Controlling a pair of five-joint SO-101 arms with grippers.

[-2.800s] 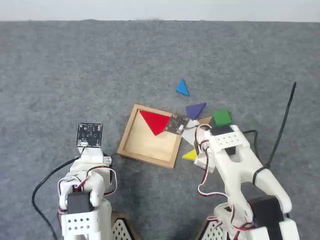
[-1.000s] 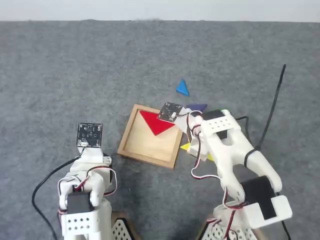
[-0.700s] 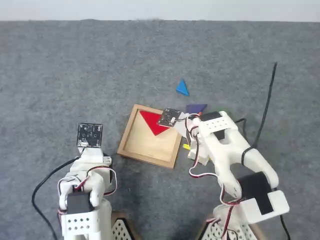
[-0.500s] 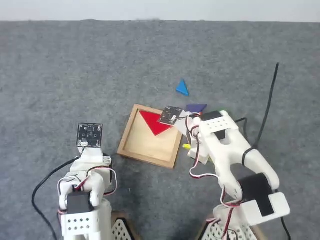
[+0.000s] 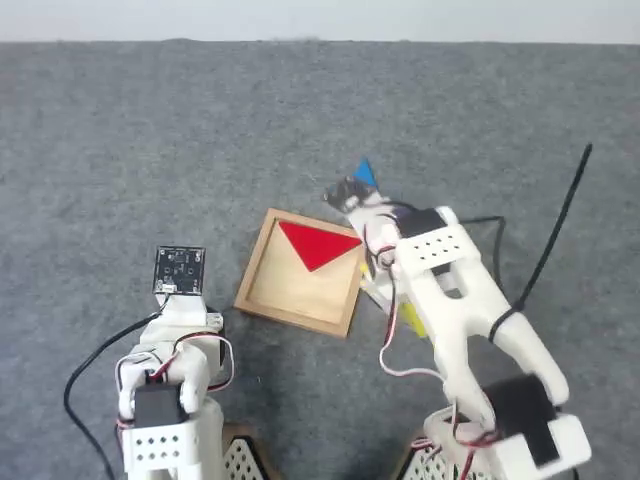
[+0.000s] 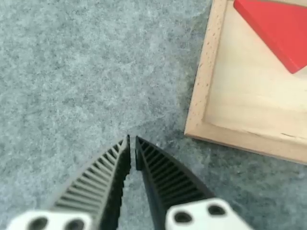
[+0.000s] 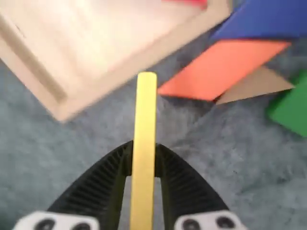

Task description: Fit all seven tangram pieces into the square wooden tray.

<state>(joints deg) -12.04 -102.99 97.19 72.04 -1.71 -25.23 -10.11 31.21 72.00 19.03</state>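
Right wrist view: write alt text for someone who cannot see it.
The right claw is shut on a yellow piece held on edge over the grey mat, close to the rim of the wooden tray. Beyond it, on the mat, lie an orange piece, a blue piece, a tan piece and a green piece.

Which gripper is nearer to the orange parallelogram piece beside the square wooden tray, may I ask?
Right. The right gripper, holding a yellow piece, is just short of the orange parallelogram; the left gripper sits beyond the tray.
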